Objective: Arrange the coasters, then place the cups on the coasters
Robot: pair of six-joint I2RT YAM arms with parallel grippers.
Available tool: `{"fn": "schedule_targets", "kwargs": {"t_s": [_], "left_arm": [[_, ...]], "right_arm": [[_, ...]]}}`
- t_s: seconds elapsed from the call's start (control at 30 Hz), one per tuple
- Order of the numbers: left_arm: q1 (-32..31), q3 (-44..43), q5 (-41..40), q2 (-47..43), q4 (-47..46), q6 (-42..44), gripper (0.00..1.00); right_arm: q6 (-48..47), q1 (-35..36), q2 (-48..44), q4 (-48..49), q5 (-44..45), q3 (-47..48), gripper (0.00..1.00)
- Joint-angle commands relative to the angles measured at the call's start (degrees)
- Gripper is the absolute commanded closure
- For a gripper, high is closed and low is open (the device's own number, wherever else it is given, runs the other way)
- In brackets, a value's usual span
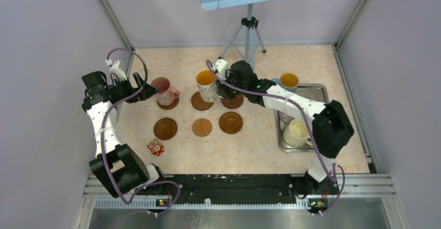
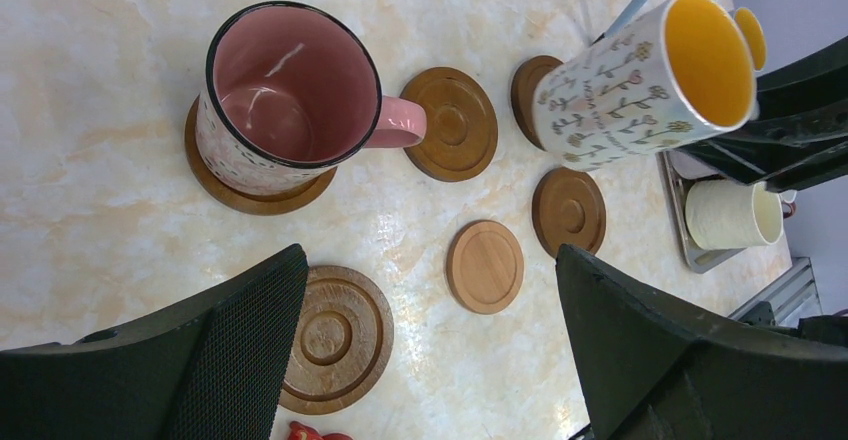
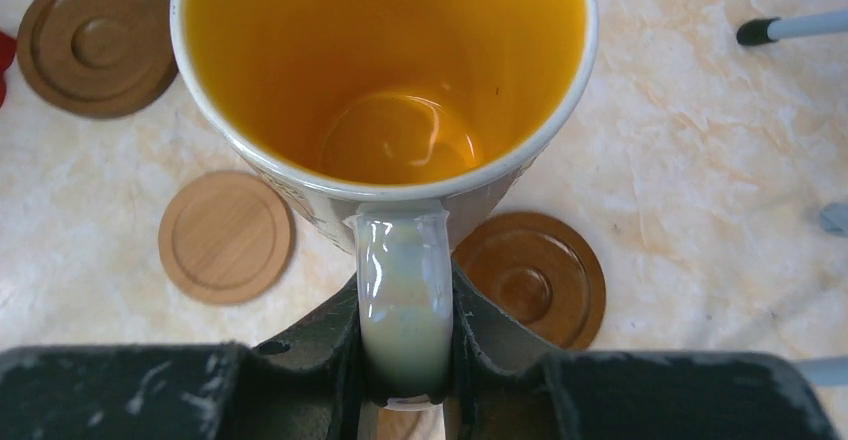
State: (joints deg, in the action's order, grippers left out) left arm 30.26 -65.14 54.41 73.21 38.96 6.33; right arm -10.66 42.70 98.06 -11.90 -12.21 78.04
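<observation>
A pink cup [image 1: 164, 89] [image 2: 285, 100] stands on the back left coaster [image 1: 168, 104] [image 2: 255, 195]. My left gripper [image 1: 139, 87] [image 2: 430, 255] hangs open just left of it, with nothing between its fingers. My right gripper [image 1: 221, 87] [image 3: 404, 305] is shut on the handle of the white-patterned cup [image 1: 207, 85] [image 2: 640, 80] [image 3: 385, 70]. That cup has an orange inside and hangs tilted over the back row. Bare dark coasters lie at back middle [image 1: 202, 101] [image 3: 535, 275], back right [image 1: 232, 101], front left [image 1: 165, 128] and front right [image 1: 230, 122]. The lighter coaster [image 1: 202, 127] [image 3: 226, 237] lies front middle.
A steel tray [image 1: 318, 89] at the right holds a blue cup [image 1: 288, 81], a cream cup [image 1: 296, 132] [image 2: 735, 215] and another cup under the right arm. A red owl figure [image 1: 155, 147] sits near the front left. A tripod [image 1: 249, 31] stands at the back.
</observation>
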Motion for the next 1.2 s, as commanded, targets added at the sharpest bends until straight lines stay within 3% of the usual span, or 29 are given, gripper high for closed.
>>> {"fn": "schedule_targets", "kwargs": {"t_s": [0.0,0.33,1.0,1.17], "left_arm": [[-0.14,0.54,-0.27,-2.19,-2.05,-0.18,0.01],[-0.13,0.29,-0.64,-2.12,-1.48,0.26,0.01],[-0.15,0.38,-0.09,-1.33,-1.69,0.54,0.01],[-0.14,0.54,-0.03,-1.30,-1.78,0.70,0.01]], "right_arm": [[4.75,3.88,1.20,20.87,8.45,1.38,1.00],[7.81,7.12,7.38,32.72,13.23,-1.79,1.00],[8.19,7.83,14.59,36.33,14.29,-2.45,1.00],[8.63,7.93,14.88,36.90,14.37,-3.44,0.87]]}}
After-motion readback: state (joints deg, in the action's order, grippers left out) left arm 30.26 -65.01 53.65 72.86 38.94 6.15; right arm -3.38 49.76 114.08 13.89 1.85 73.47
